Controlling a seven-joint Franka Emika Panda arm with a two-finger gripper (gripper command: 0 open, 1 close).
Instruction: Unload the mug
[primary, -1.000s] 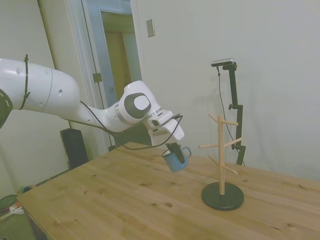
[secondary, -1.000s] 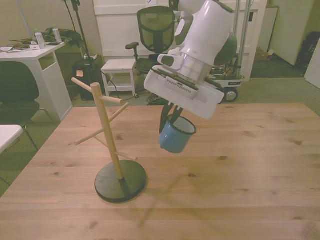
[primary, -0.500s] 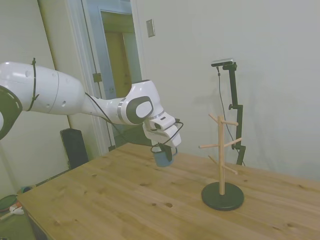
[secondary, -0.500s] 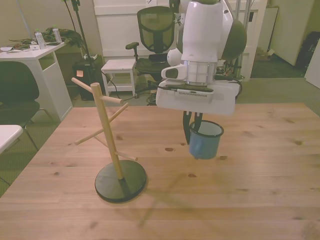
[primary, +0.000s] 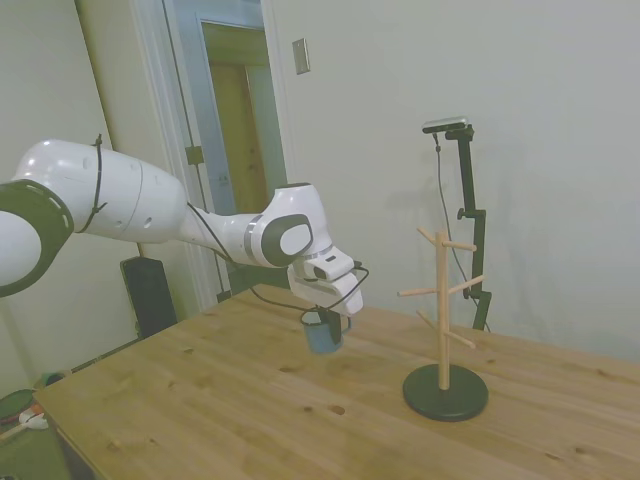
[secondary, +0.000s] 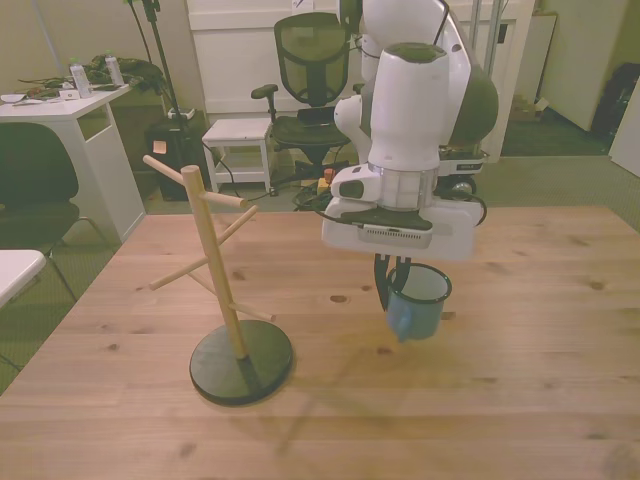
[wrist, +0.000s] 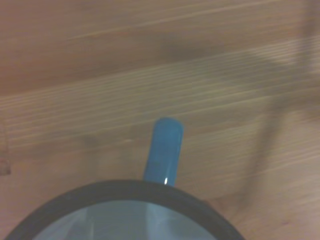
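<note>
Mug (secondary: 417, 301) now upright and lower, mid-frame just above the table (secondary: 520, 400), well clear of the rack (secondary: 218, 275), gripper (secondary: 393, 286) pinching its rim — set-down looks next.

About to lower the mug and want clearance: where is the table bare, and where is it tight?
The table is bare under the mug in the end effector and across to the front view's right edge. The only clutter is the wooden mug tree with its dark base, toward the front view's left.
</note>
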